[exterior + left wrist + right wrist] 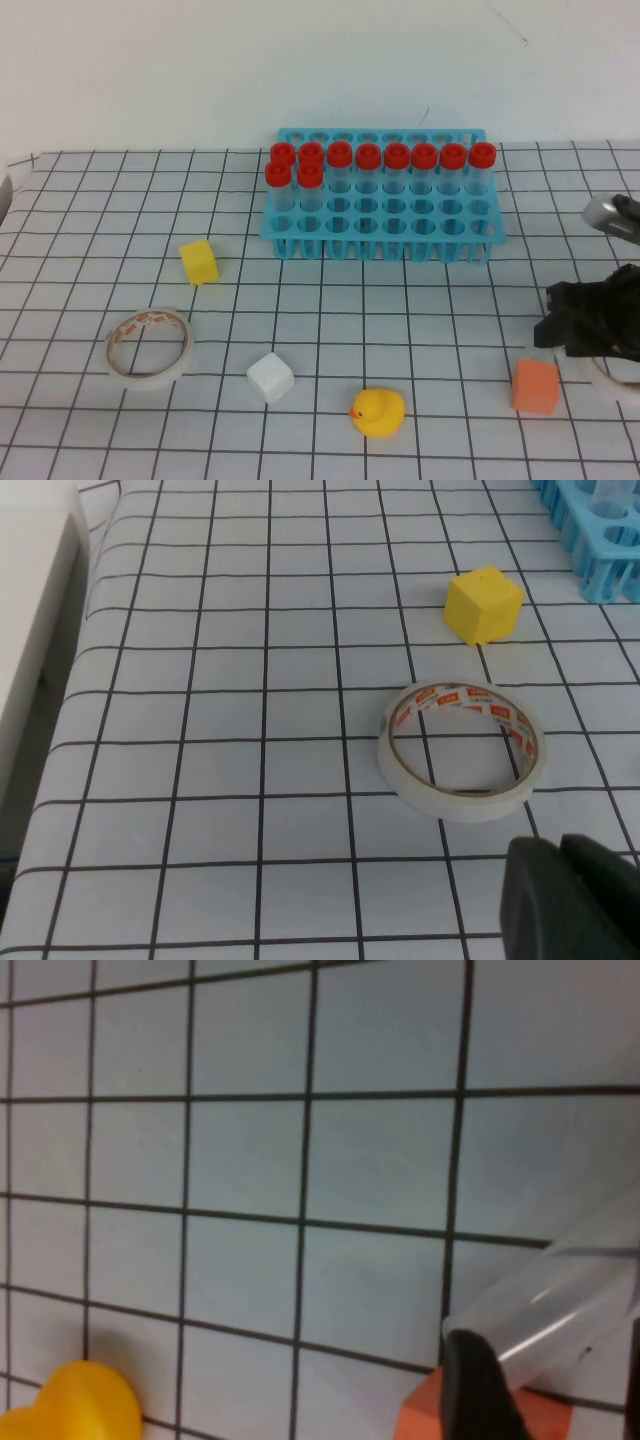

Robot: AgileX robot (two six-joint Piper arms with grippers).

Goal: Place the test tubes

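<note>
High view: ten red-capped test tubes [397, 165] are stood in a blue rack [380, 243], and the right tool [552, 325] is low beside an orange cube [536, 386].
The rack is set at the far middle of the gridded tabletop [400, 330]: eight tubes in one long row, two more in front at its left end. At the tabletop's right edge the right tool's fingers are spread. A clear test tube [560, 1300] lies between them beside the orange cube; contact cannot be told. The left tool [562, 900], pressed together, is seen near a tape roll [462, 748].
</note>
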